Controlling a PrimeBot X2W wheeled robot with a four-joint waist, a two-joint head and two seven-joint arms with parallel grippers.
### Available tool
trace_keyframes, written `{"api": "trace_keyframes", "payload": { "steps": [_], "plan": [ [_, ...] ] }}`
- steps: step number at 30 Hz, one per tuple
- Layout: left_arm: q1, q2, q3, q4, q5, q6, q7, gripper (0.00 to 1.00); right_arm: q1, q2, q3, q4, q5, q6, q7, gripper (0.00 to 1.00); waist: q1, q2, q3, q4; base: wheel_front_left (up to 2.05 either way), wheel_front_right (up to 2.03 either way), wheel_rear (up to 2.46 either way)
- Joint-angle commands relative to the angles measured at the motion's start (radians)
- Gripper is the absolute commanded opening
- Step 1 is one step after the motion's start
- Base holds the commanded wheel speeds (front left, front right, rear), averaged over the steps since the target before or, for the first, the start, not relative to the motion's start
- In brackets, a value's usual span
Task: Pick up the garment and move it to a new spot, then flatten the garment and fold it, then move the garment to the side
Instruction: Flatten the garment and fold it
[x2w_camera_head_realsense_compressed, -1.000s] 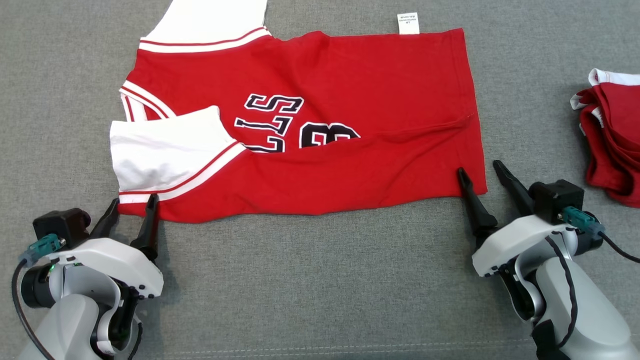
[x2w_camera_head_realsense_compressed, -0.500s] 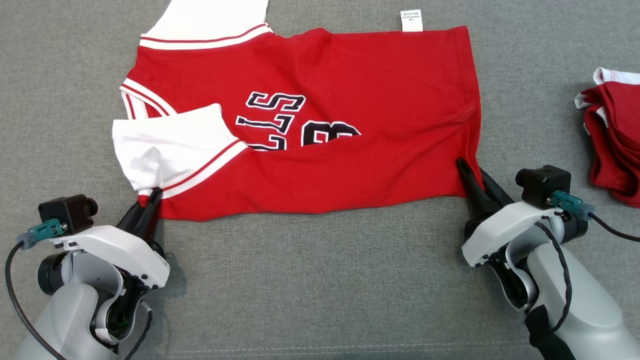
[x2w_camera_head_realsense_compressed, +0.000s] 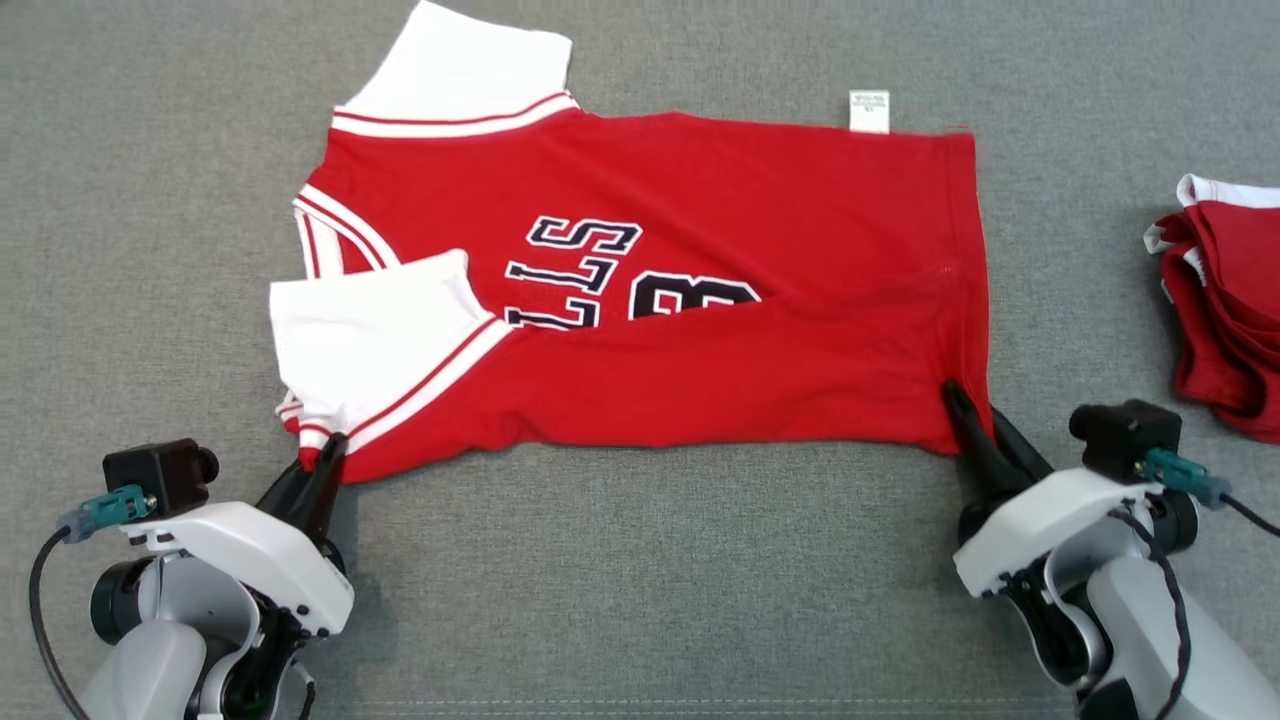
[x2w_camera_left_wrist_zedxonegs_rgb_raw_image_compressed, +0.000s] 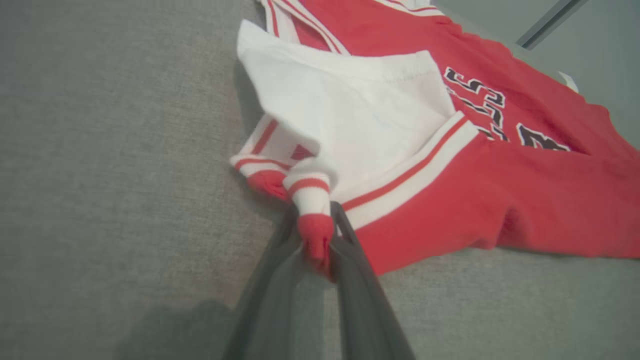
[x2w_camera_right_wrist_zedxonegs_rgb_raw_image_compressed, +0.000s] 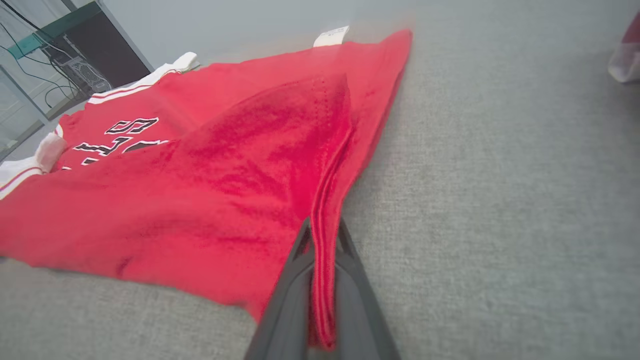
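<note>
Grey bench (x2w_camera_head_realsense_compressed: 640, 570) bearing a red jersey (x2w_camera_head_realsense_compressed: 720, 190), long axis left to right, whose near edge is pinched at both ends: left end effector (x2w_camera_head_realsense_compressed: 325, 452) clamped on the striped sleeve-side corner, right end effector (x2w_camera_head_realsense_compressed: 968, 408) clamped on the hem corner, cloth extending away from both.

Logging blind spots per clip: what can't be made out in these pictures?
Black lettering on the red and white jersey: head view, lower part covered by the jersey's folded-up red panel.
White care label at its far edge: head view, print too small to read.
Pile of red and white cloth: head view, cut off by the right edge.
</note>
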Motion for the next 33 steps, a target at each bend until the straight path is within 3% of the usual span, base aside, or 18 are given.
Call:
{"api": "trace_keyframes", "payload": {
  "steps": [1,11,18,22,27,28,29,30,33],
  "plan": [
    [0.007,0.047,0.044,-0.053,0.004,0.02,0.005,0.0,0.049,-0.019,0.005,-0.049,0.001,0.0,0.006,0.0,0.0,0.0,-0.016,0.006,0.0,0.0,0.0],
    [0.136,0.106,0.06,-0.23,0.016,0.103,0.049,0.0,0.233,-0.048,-0.089,-0.237,-0.014,0.0,0.108,0.0,0.0,0.0,-0.06,0.018,0.0,0.0,0.0],
    [0.241,0.115,0.06,-0.356,0.018,0.168,0.073,0.0,0.379,-0.02,-0.169,-0.355,-0.048,0.0,0.188,0.0,0.0,0.0,-0.058,0.02,0.0,0.0,0.0],
    [0.271,0.099,0.047,-0.381,0.006,0.18,0.082,0.0,0.42,0.003,-0.201,-0.376,-0.072,0.0,0.212,0.0,0.0,0.0,-0.041,0.018,0.0,0.0,0.0],
    [0.254,0.07,0.036,-0.355,-0.007,0.164,0.068,0.0,0.426,0.016,-0.207,-0.365,-0.087,0.0,0.208,0.0,0.0,0.0,-0.025,0.013,0.0,0.0,0.0],
    [0.25,0.069,0.033,-0.346,-0.008,0.159,0.067,0.0,0.424,0.02,-0.208,-0.362,-0.085,0.0,0.202,0.22,0.0,0.0,-0.026,0.012,0.0,0.0,0.0],
    [0.239,0.06,0.041,-0.333,-0.006,0.154,0.042,0.42,0.422,0.025,-0.214,-0.355,-0.084,0.0,0.186,1.0,0.0,0.0,-0.031,0.012,0.0,0.0,0.0],
    [0.236,0.062,0.036,-0.321,-0.003,0.151,0.044,1.0,0.423,0.028,-0.22,-0.35,-0.081,0.0,0.177,1.0,0.0,0.0,-0.038,0.013,0.0,0.0,0.0],
    [0.232,0.057,0.05,-0.309,0.009,0.155,0.005,1.0,0.433,0.036,-0.251,-0.353,-0.089,0.0,0.139,1.0,0.0,0.0,-0.06,0.013,0.0,0.0,0.0]
  ]
}}
